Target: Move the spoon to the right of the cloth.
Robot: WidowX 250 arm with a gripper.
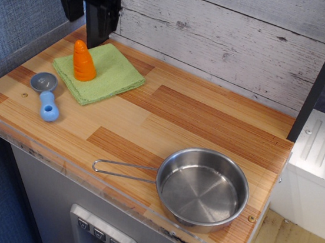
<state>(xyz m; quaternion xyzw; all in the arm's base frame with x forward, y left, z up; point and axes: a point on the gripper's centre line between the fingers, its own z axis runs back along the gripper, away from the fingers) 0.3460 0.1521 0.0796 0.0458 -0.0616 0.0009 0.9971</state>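
The spoon lies flat on the wooden counter at the left, grey bowl toward the back, light-blue handle toward the front. It is just left of the folded light-green cloth. An orange toy carrot stands upright on the cloth's left part. My black gripper hangs at the top left, above the cloth's back corner and well above the spoon. Its fingers point down; I cannot tell whether they are open or shut. It holds nothing that I can see.
A steel pan with a long wire handle sits at the front right. A white plank wall backs the counter. A blue wall runs along the left. The counter's front edge has a clear plastic lip.
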